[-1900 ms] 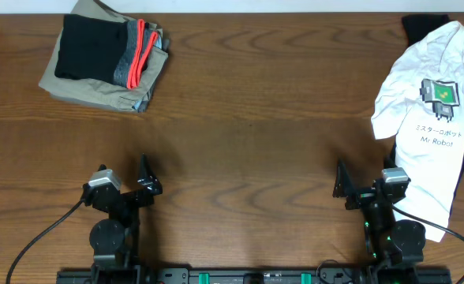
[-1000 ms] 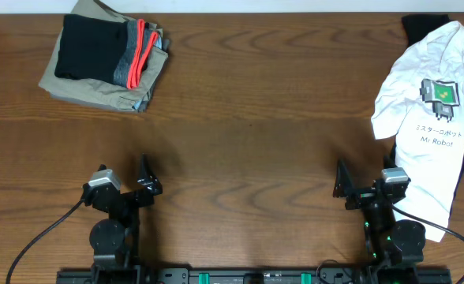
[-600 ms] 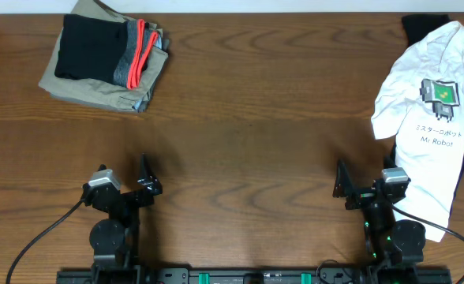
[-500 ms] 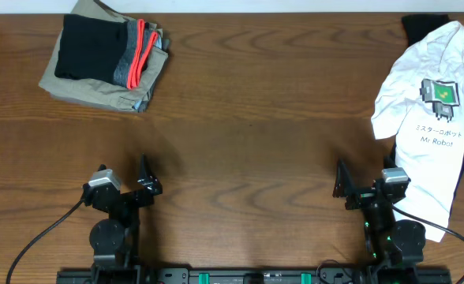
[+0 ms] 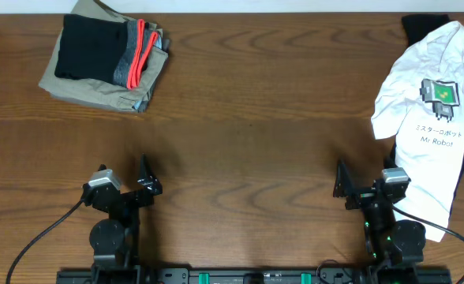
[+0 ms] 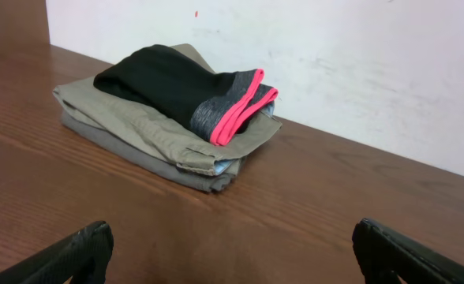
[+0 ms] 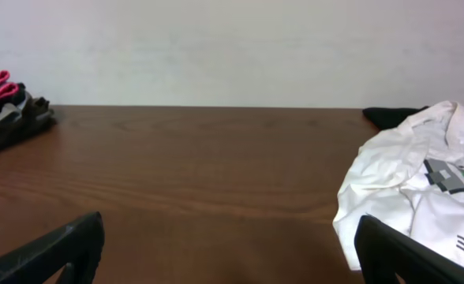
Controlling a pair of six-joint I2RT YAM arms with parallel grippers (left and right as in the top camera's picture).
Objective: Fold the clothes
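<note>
A crumpled white T-shirt (image 5: 425,118) with a green-grey robot print and "Mr Robot" lettering lies at the table's right edge; the right wrist view shows it (image 7: 421,181) ahead to the right. A dark garment (image 5: 421,24) pokes out from under its far end. My right gripper (image 5: 368,188) rests near the front edge just left of the shirt's lower hem, open, nothing between its fingers (image 7: 74,244). My left gripper (image 5: 124,185) sits at the front left, open and empty too, its fingertips (image 6: 82,248) wide apart over bare wood.
A folded stack (image 5: 106,59) of khaki, grey and black clothes with a pink-orange trim lies at the far left corner, straight ahead in the left wrist view (image 6: 177,110). A white wall (image 7: 232,47) backs the wooden table (image 5: 248,118).
</note>
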